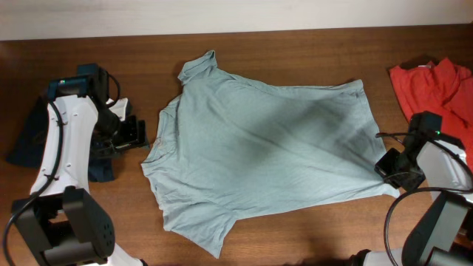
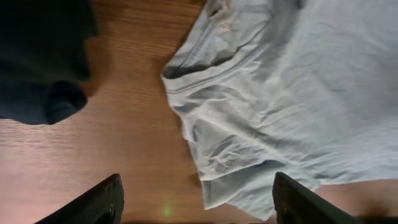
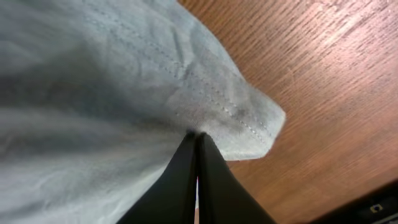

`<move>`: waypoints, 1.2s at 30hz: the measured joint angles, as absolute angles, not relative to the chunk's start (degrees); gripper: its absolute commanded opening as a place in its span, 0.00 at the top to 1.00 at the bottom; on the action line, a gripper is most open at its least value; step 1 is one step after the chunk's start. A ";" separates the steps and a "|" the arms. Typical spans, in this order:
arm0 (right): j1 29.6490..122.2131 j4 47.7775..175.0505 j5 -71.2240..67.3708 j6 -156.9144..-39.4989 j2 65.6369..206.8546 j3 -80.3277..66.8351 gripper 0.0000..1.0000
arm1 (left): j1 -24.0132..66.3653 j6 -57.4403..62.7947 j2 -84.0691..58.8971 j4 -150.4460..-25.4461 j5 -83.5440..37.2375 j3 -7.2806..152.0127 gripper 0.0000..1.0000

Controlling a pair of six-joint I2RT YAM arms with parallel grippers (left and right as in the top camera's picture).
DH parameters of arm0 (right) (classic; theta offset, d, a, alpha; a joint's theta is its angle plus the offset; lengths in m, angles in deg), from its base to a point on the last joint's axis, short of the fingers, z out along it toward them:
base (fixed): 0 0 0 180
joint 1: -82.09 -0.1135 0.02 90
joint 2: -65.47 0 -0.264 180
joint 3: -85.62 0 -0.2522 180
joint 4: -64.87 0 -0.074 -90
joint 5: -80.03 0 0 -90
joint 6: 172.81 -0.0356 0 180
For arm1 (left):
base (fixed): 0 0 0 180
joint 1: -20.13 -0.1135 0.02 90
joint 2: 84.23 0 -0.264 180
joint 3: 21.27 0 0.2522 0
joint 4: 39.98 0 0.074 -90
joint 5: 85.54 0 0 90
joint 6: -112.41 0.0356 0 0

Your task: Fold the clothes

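Worktop (image 1: 295, 44) holds a pale shirt (image 1: 259, 148); right fingers (image 3: 198, 138) pinch its hem corner near the right edge, left fingers (image 1: 139, 133) open beside its collar

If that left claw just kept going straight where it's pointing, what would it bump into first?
Probably the pale blue-green T-shirt. The open left gripper points at the shirt's crumpled near edge, just past a strip of bare table.

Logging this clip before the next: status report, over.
Right gripper shut on pale garment's hem corner. Left gripper open, alongside it. Garment flat, unfolded. Red garment, navy clothes off to the sides.
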State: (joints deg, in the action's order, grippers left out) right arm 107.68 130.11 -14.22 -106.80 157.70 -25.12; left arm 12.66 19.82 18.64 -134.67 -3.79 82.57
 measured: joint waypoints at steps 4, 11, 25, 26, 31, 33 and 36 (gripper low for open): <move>107.68 130.37 -13.37 -106.82 157.70 -25.10 0.96 | 13.25 19.80 18.64 -134.71 -5.91 82.57 0.25; 107.68 130.48 -12.39 -106.82 157.70 -25.07 0.96 | 17.84 18.27 18.64 -132.22 -7.35 76.23 0.34; 107.68 128.50 -2.27 -102.67 157.70 -24.99 0.29 | 20.05 11.98 7.47 -129.24 -10.00 62.97 0.29; 107.68 127.80 0.34 -100.96 157.70 -24.99 0.29 | 20.53 11.74 4.80 -128.39 -9.84 62.27 0.23; 107.68 125.15 12.68 -93.77 157.70 -24.90 0.30 | 22.70 10.53 -4.47 -116.33 -9.47 56.83 0.30; 107.68 123.95 17.58 -90.82 157.70 -24.88 0.30 | 22.70 10.34 -4.38 -113.35 -9.41 54.99 0.45; 107.68 123.69 23.22 -87.67 157.70 -24.88 0.30 | 22.70 10.45 -2.91 -113.66 -9.56 52.26 0.51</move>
State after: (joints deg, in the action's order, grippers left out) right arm 107.68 123.69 23.22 -87.67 157.70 -24.88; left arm 22.70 10.45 -2.91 -113.66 -9.56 52.26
